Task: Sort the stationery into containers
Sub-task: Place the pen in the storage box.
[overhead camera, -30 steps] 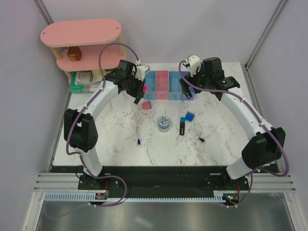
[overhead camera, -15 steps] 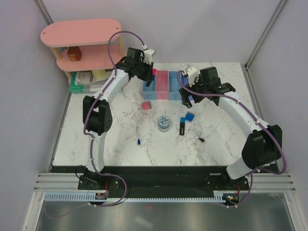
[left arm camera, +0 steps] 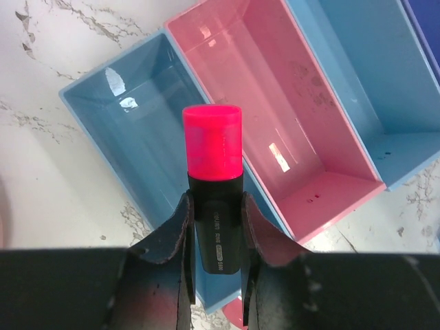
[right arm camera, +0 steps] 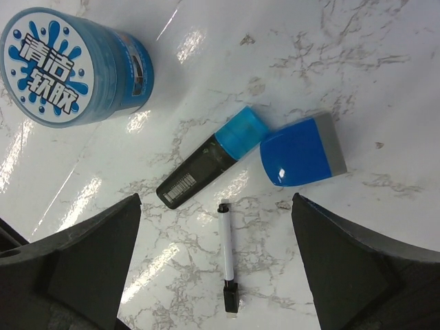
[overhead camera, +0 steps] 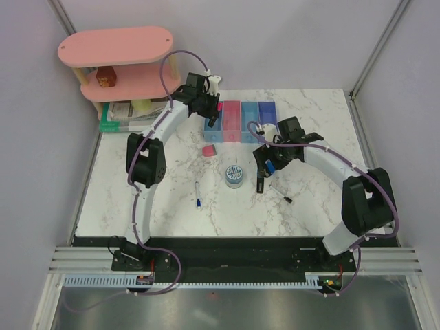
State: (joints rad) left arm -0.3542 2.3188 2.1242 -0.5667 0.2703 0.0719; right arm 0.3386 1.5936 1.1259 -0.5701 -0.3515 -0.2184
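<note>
Seemingly, marker (left arm camera: pixel 212 158) above blue bin (left arm camera: pixel 137 130) edge

The pink-capped marker (left arm camera: pixel 213 165) has its lower barrel visible between the fingers of the left hand (left arm camera: pixel 214 206), its label print too small to read, the darker blue bin (left arm camera: pixel 430 27) is cut to a corner sliver, and from overhead the right hand (overhead camera: pixel 266 169) covers most of the blue block (overhead camera: pixel 272 165)

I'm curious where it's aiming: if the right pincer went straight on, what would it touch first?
Likely the black marker with a blue cap, centred beneath the open right pincer, though depth is unclear.
</note>
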